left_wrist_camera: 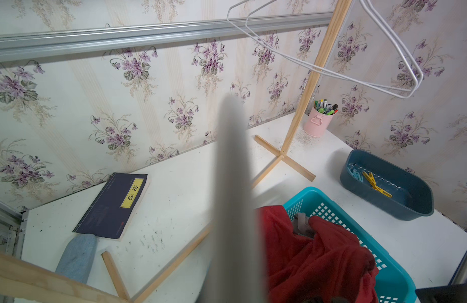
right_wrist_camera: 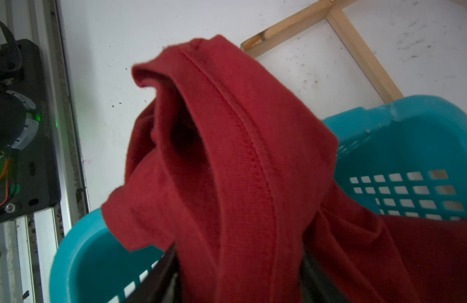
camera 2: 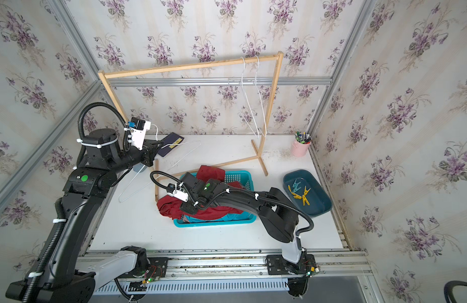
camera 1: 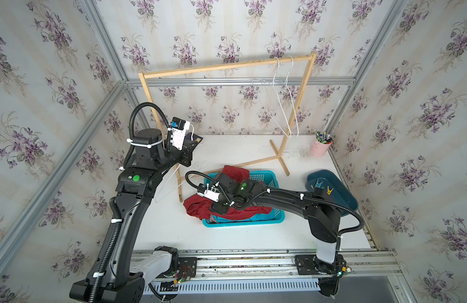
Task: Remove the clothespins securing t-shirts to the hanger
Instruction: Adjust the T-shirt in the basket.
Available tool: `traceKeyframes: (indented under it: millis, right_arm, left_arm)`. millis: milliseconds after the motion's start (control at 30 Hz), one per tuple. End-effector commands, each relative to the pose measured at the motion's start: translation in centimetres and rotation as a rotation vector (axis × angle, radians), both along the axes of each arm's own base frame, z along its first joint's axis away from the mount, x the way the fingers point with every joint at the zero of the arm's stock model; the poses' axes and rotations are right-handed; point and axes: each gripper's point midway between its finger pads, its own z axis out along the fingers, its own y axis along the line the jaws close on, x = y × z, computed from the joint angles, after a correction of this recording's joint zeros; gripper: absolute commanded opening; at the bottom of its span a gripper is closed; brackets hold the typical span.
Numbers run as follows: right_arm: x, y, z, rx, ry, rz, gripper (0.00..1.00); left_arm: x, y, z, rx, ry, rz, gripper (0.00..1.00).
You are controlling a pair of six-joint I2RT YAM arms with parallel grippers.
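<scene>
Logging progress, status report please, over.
Left gripper shut. Right gripper in basket, jaws hidden under red shirt. Clothespins off, lying in teal tub. Rack hangers bare.

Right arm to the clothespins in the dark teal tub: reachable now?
Probably yes. The tub is open-topped beside the right arm, nothing over the clothespins. But the right end effector is in the basket, wrapped in the red t-shirt, so it must clear that first.
</scene>
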Motion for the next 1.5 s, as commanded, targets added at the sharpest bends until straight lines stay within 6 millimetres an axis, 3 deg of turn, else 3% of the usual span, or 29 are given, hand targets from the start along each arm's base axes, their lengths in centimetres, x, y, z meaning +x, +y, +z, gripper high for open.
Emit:
traceKeyframes:
  millis: [0, 167, 300, 433, 567, 667, 767, 867, 933, 1033, 1167, 1267, 1400, 1467]
  right_arm:
    - [1.0, -0.8, 2.2, 0.017, -0.089, -0.027, 0.19]
    - [1.2, -1.4, 8.4, 0.183, -0.207, -0.035, 0.0]
    - [1.1, -3.2, 12.5, 0.299, -0.303, -0.067, 0.0]
    - [2.1, -6.8, 14.4, 0.346, -0.358, -0.171, 0.0]
    - [4.5, -11.5, 12.9, 0.348, -0.305, -0.32, 0.0]
    - [4.9, -12.9, 10.1, 0.32, -0.255, -0.342, 0.0]
    - [4.1, -12.0, 6.0, 0.232, -0.143, -0.292, 0.16]
    - [4.2, -11.2, 4.4, 0.166, -0.062, -0.299, 0.5]
    - [4.3, -11.0, 6.0, 0.188, -0.069, -0.3, 0.6]
    - [4.4, -11.5, 10.6, 0.225, -0.112, -0.314, 0.68]
    - [2.2, -12.9, 16.0, 0.259, -0.122, -0.249, 0.73]
    - [-0.2, -14.0, 20.3, 0.323, -0.119, -0.18, 0.75]
    - [-2.8, -15.2, 26.7, 0.45, -0.133, -0.112, 0.81]
    - [-3.4, -15.3, 28.4, 0.468, -0.121, -0.082, 0.82]
  left_arm:
    - [0.2, 0.2, 0.2, -0.004, -0.004, 0.005, 0.0]
    - [0.6, 0.3, 0.3, -0.014, 0.002, 0.012, 0.0]
    - [0.8, 0.6, 1.2, -0.033, -0.005, 0.036, 0.0]
    - [0.8, 0.7, 2.0, -0.052, -0.016, 0.044, 0.0]
    - [1.0, 0.1, 1.8, -0.086, 0.01, 0.018, 0.0]
    - [1.0, -0.8, 1.8, -0.101, 0.021, -0.038, 0.0]
    - [0.7, -1.9, 2.0, -0.108, 0.018, -0.115, 0.0]
    - [0.7, -2.8, 2.3, -0.122, 0.02, -0.177, 0.0]
    - [0.6, -3.4, 2.4, -0.128, 0.021, -0.216, 0.0]
    - [0.3, -4.0, 2.5, -0.112, 0.004, -0.276, 0.0]
    - [-1.0, -5.1, 2.7, -0.095, -0.035, -0.387, 0.0]
    - [-2.6, -6.0, 3.2, -0.09, -0.075, -0.487, 0.0]
    - [-6.3, -7.7, 4.2, -0.126, -0.137, -0.712, 0.02]
    - [-7.6, -8.3, 4.6, -0.154, -0.155, -0.813, 0.0]
